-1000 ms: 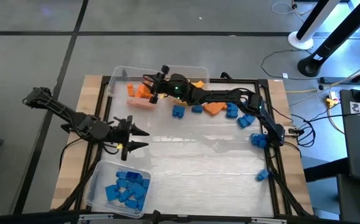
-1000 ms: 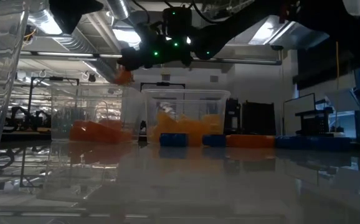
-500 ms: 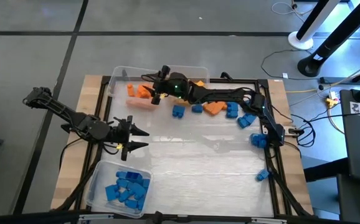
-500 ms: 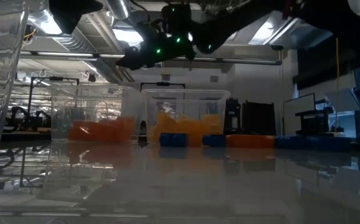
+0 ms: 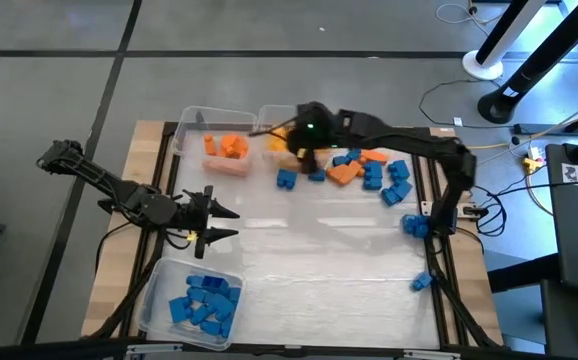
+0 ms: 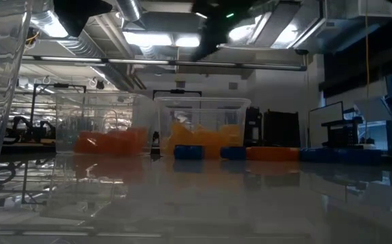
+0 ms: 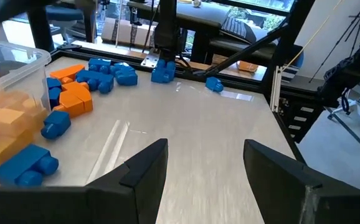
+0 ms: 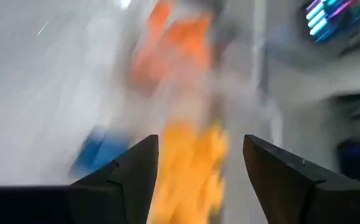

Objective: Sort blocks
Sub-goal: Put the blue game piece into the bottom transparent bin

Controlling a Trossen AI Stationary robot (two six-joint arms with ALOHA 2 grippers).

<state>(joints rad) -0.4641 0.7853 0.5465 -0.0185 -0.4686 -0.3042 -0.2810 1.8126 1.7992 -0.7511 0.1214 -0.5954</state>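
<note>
From above, loose blocks lie along the table's far edge. The right gripper hovers over them, blurred in its own view, fingers apart and empty. The left gripper waits, spread.

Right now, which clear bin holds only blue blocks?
The bin at the table's near-left corner, below the left claw; the two far bins hold orange and yellow.
</note>
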